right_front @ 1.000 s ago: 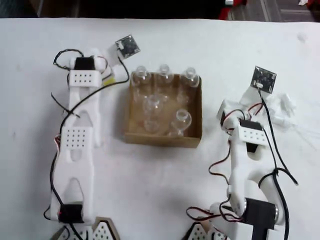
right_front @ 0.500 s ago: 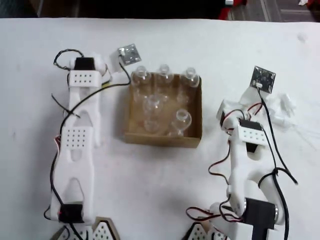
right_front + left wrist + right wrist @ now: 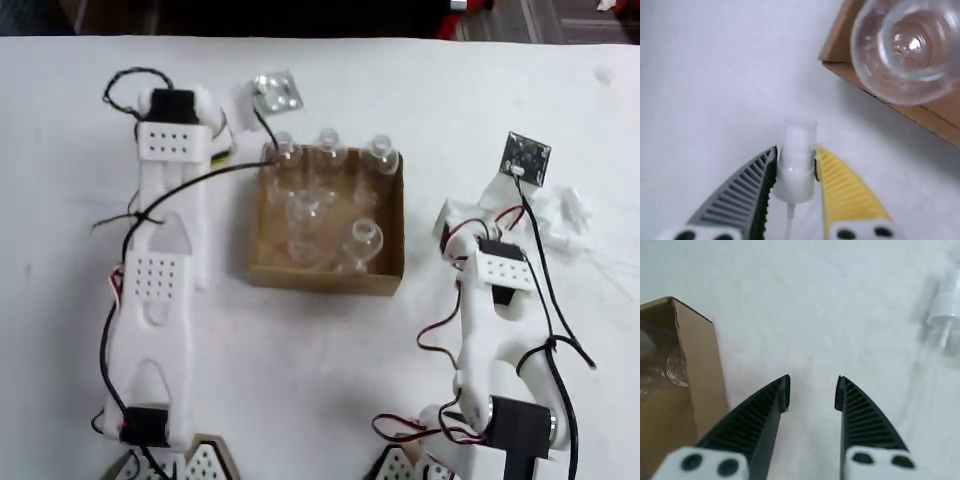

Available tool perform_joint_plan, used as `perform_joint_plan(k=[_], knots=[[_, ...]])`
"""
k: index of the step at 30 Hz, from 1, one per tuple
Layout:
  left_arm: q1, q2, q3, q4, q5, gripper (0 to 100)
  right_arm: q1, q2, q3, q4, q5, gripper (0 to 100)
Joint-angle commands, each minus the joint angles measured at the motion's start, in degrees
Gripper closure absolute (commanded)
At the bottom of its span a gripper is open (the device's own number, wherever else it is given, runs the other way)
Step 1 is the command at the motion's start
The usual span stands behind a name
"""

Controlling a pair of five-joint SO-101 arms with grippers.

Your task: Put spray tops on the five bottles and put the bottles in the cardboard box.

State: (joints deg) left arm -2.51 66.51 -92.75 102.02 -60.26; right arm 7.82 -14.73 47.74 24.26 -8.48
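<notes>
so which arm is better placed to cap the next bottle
Left: the left gripper holds a spray top near an uncapped bottle in the cardboard box; the right gripper is open and empty.

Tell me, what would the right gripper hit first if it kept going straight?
Probably only bare table: the right gripper, open, aims between the cardboard box and a loose spray top.

The table is white. The box is brown; the bottles are clear. The spray top is white. The left gripper has one grey ribbed finger and one yellow; the right gripper is black and ribbed. The arms are white, with black and red wires.
</notes>
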Motion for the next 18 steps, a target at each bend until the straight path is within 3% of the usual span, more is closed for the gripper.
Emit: perform_joint_plan(k=[1,8,18], knots=[[-0.66,-10.24,-2.02,0.62,7.38,96,-0.31,-0.31,-0.18,-1.19,0.70,87.2],[-1.10,-23.25,1.23,0.70,21.80,96,-0.22,-0.31,-0.18,-1.19,0.70,87.2],[2.77,-64.22,41.76,-0.53,35.78,96,-0.04,-0.31,-0.18,-1.19,0.70,87.2]])
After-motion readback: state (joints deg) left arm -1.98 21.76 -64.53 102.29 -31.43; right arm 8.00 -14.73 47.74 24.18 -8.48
